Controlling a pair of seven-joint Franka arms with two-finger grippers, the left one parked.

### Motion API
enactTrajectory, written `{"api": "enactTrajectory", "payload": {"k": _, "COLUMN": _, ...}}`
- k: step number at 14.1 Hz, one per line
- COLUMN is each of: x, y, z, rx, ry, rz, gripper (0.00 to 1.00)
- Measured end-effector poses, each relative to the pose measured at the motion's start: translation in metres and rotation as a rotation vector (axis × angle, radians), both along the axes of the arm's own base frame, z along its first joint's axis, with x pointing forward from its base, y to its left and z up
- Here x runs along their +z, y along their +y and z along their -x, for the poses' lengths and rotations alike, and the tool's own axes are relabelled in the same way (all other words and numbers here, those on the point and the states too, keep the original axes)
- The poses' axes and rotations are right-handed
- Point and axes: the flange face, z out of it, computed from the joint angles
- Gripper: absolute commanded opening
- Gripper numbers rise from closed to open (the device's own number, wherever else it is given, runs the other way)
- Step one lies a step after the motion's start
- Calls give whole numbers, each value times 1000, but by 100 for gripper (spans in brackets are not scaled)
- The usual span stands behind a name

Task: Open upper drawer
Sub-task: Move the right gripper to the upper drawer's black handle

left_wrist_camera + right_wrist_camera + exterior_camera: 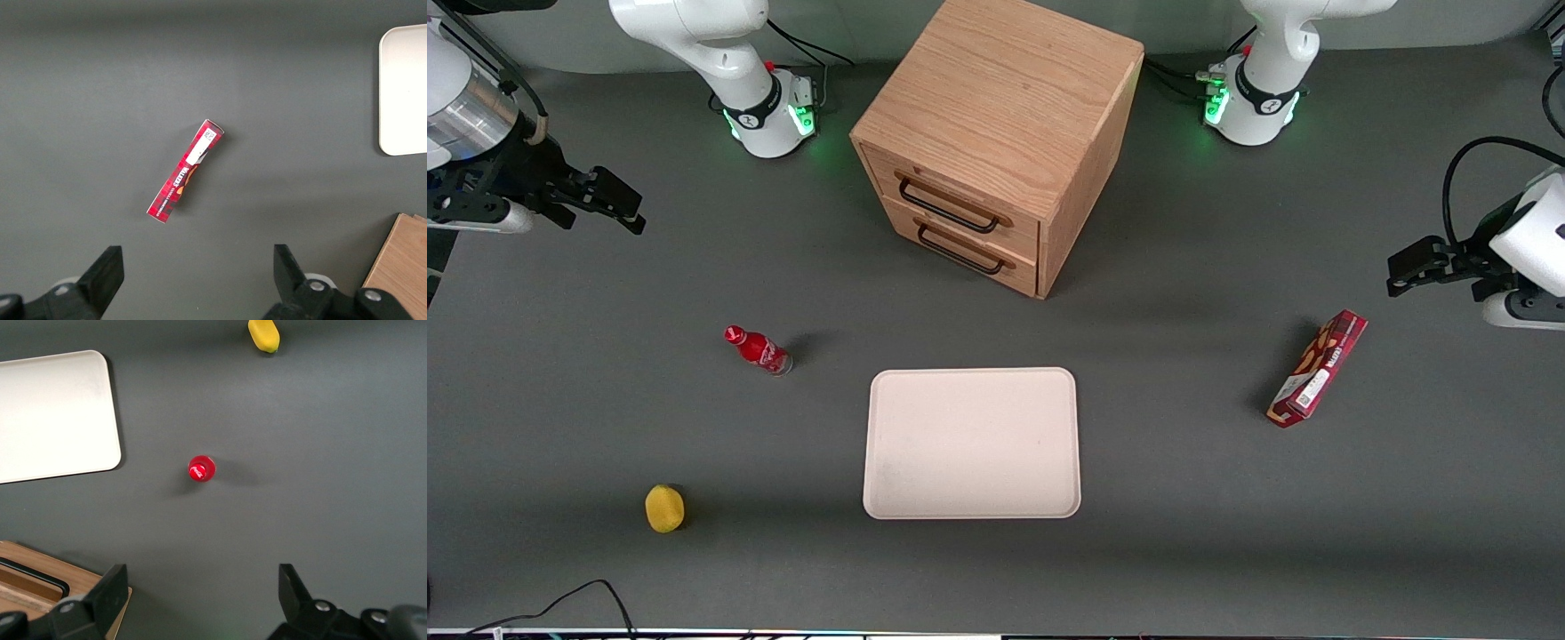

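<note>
The gripper (630, 213) hangs wide open at the working arm's end of the table, well apart from the cabinet (1005, 116). Its upper drawer (953, 197), shut, looks rigid; the thin black bar handle (947, 205) is the likely hold. Some writing is legible.
</note>
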Motion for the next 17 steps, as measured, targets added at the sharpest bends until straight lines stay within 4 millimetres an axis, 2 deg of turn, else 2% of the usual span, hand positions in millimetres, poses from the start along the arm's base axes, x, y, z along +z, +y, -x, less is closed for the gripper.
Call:
{"api": "enactTrajectory", "payload": {"k": 7, "x": 6, "y": 0, "z": -1, "rx": 47, "ry": -3, "rz": 1, "gripper": 100}}
{"api": "enactTrajectory", "payload": {"k": 9, "x": 12, "y": 10, "z": 1, "rx": 82, "ry": 14, "rz": -4, "gripper": 100}}
{"api": "enactTrajectory", "payload": {"k": 10, "x": 16, "y": 27, "z": 4, "rx": 121, "ry": 21, "rz": -21, "gripper": 100}}
{"api": "enactTrajectory", "payload": {"k": 13, "x": 19, "y": 122, "z": 26, "rx": 281, "ry": 49, "rz": -81, "gripper": 100}}
{"api": "enactTrajectory", "payload": {"k": 15, "x": 10, "y": 179, "z": 40, "rx": 384, "ry": 78, "rz": -112, "gripper": 100}}
{"api": "enactTrajectory", "payload": {"k": 17, "x": -1, "y": 220, "z": 42, "rx": 523, "ry": 105, "rz": -144, "gripper": 100}}
